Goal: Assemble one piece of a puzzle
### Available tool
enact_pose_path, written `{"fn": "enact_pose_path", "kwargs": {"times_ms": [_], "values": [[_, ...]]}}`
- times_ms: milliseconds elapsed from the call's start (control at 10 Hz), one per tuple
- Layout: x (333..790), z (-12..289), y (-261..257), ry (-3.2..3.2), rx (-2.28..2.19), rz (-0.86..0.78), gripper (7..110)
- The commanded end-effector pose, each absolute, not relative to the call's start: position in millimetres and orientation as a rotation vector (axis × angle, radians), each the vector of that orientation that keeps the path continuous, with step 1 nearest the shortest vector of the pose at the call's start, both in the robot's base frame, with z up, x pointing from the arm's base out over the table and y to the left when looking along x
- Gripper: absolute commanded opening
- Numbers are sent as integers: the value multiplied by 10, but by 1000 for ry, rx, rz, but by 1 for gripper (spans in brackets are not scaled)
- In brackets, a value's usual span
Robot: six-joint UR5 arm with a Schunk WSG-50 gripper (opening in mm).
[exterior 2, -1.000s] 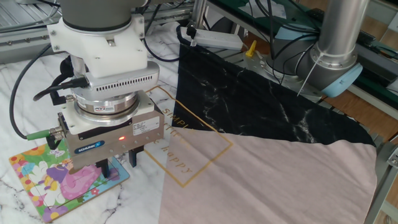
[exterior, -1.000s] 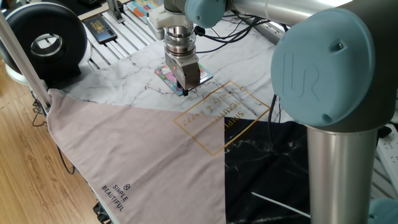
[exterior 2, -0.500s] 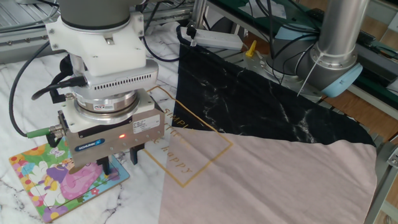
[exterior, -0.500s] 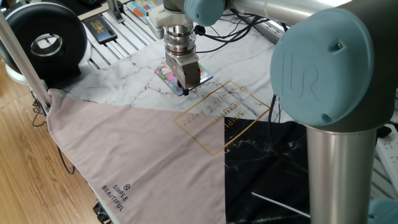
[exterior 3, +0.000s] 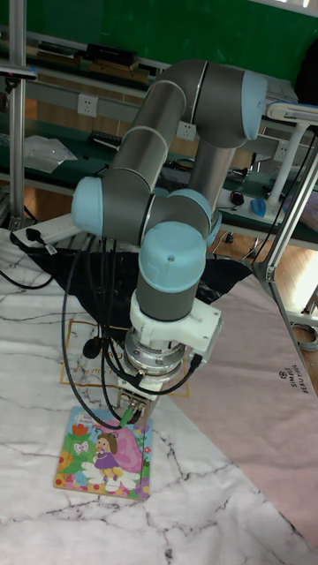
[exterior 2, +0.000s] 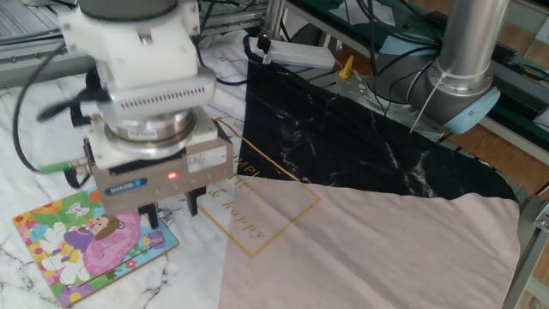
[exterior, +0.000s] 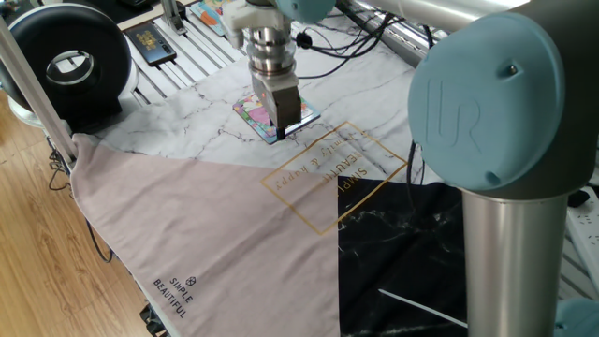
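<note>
One fixed view: the claw (exterior: 281, 130) hangs over the puzzle (exterior: 255, 109) on the marble surface (exterior: 206, 103). The other fixed view: its fingers (exterior 2: 151, 216) are spread, pinching nothing, just above the board's right edge. The piece can't be picked out; seemingly it sits in the picture. Tall view: the board lies flat. Such a piece looks light, stiff and thin, best nipped by its edges.

One fixed view looks down from beyond the arm's base, far off. The other fixed view sits opposite, close above the counter (exterior 2: 360, 249). The tall fixed view faces the arm head-on from the counter's near edge. All three share the puzzle (exterior: 265, 117).
</note>
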State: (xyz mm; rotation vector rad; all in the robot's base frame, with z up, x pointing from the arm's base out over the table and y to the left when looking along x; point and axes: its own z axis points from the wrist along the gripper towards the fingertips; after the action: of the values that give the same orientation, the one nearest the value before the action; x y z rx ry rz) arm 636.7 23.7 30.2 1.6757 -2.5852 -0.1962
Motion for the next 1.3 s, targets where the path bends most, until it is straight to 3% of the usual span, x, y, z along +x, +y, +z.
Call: {"fn": "enact_pose_path", "kwargs": {"times_ms": [0,200,300,400,500,700,900,1200], "values": [[6787,654,200,-2936,1264,-128,7],[7478,838,106,-3395,735,-39,7],[7449,853,19,-3422,513,-106,7],[7434,872,-410,-3400,448,93,7],[7400,909,-545,-3406,338,116,7],[7449,955,-284,-3462,157,-106,7],[7361,912,-645,-3444,256,95,7],[7402,918,-574,-3464,222,-25,7]]}}
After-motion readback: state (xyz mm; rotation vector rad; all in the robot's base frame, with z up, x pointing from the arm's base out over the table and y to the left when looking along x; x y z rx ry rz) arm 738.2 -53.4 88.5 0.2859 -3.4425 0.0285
